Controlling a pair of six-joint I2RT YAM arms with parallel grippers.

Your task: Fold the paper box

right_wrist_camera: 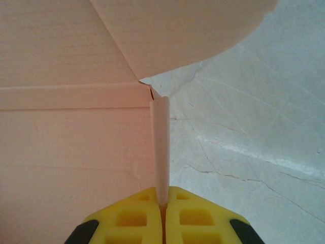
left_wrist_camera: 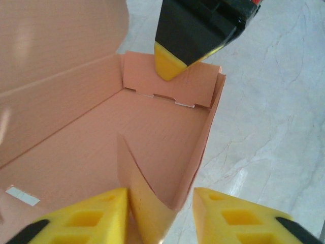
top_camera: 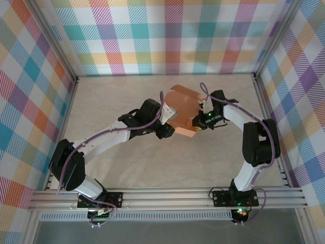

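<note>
One salmon-orange thin card box (top_camera: 184, 104) sits half folded at the middle of the pale desk (top_camera: 127, 168). The right gripper (right_wrist_camera: 162, 198) pinches one end wall tight. The left gripper (left_wrist_camera: 160, 198), narrow but not closed, straddles the opposite end wall.

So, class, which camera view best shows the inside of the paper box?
The left wrist view: the paper box lies open, with its floor, side walls and tabbed end wall all visible. The top view shows it small and far off. The right wrist view shows one wall edge pinched in the right gripper.
</note>
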